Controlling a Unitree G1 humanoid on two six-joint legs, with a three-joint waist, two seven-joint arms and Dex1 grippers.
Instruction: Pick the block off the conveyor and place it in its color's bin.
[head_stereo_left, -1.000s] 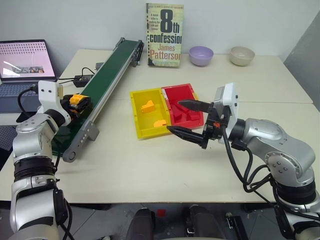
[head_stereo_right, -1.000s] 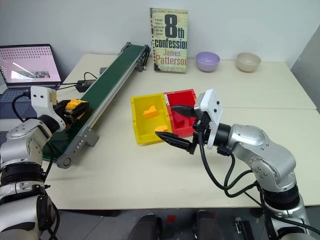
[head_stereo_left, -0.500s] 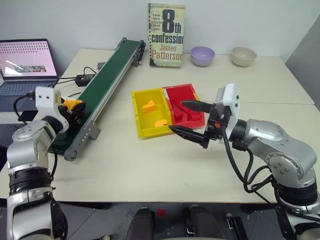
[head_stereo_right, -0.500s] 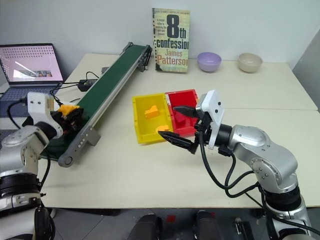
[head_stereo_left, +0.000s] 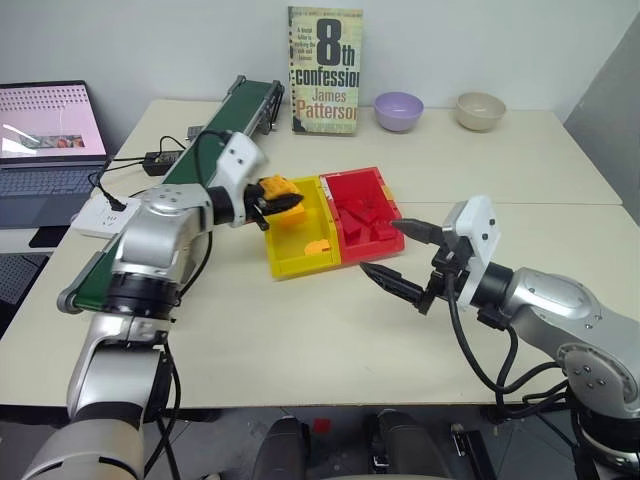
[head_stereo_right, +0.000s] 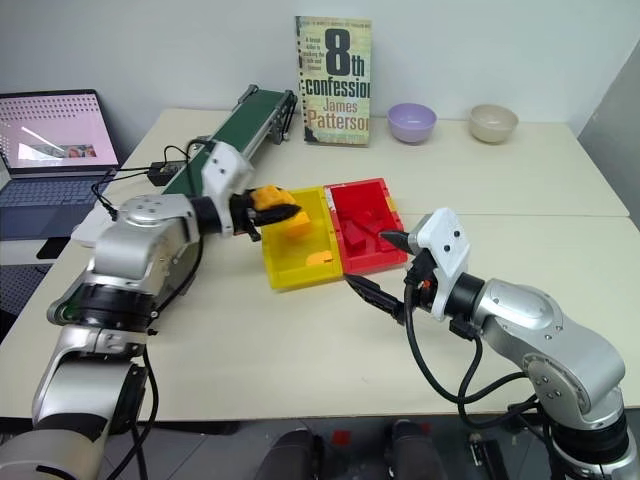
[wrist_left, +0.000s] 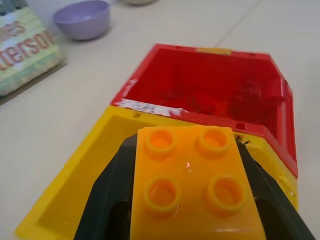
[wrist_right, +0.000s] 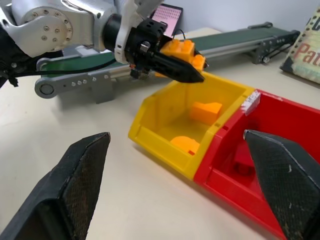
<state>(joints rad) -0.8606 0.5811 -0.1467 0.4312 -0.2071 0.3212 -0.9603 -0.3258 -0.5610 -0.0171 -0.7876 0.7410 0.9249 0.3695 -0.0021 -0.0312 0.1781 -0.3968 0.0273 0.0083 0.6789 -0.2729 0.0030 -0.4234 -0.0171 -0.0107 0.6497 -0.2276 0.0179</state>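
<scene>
Now I see the white table (head_stereo_left: 300, 340) with the long green conveyor (head_stereo_left: 205, 150) running along its left side, and near the middle the yellow bin (head_stereo_left: 285, 262) joined to one red tray (head_stereo_left: 365, 215).

My left gripper (head_stereo_left: 283, 196) hangs over the far left corner of the bin, above its rim. It pinches the block (head_stereo_left: 277, 187) between its two black fingers, which are pressed against the block's sides. In the left wrist view the block (wrist_left: 192, 187) shows four round studs on top, and the bin's open inside lies just below and ahead of it.

I count two flatter yellow-orange pieces (wrist_right: 205, 110) lying inside the bin, and some red blocks (head_stereo_left: 365, 212) in the red tray; their number I cannot tell.

My right gripper (head_stereo_left: 400, 255) stands near the red tray's front right corner, above the table. Its fingers are spread wide and hold nothing.

At the back I count one book (head_stereo_left: 325, 70) standing upright and two bowls (head_stereo_left: 400, 110), one purple and one beige.
</scene>
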